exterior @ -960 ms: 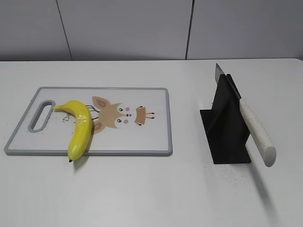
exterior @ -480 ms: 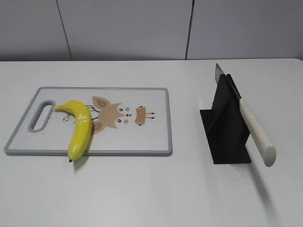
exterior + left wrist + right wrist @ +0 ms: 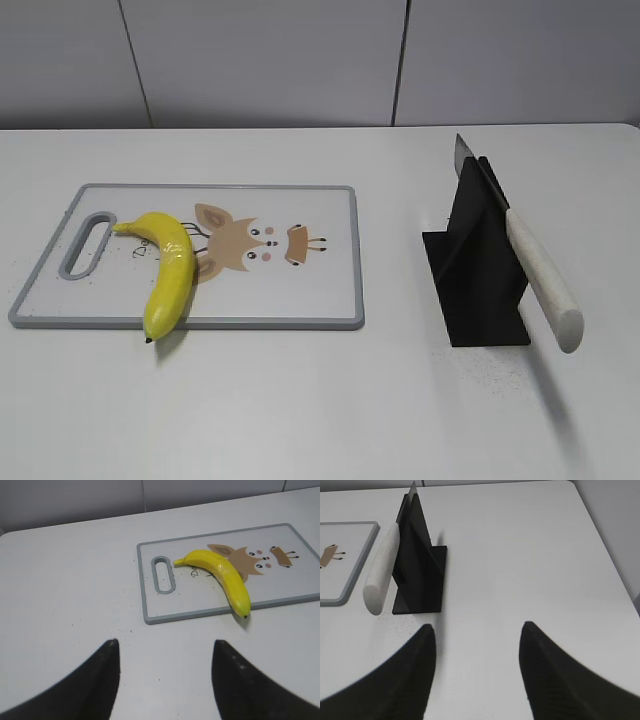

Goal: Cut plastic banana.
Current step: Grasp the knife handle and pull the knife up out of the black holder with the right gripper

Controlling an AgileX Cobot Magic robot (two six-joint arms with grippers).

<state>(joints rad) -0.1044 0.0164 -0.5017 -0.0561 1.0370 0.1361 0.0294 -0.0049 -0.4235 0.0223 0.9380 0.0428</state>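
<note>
Jaws apart only in wrist views

Cutting board point(image 3: 345, 560) corner only.

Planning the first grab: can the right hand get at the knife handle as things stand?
Probably yes. The right hand is open, and the knife handle sticks out of the black stand toward it, with only bare table between.
</note>
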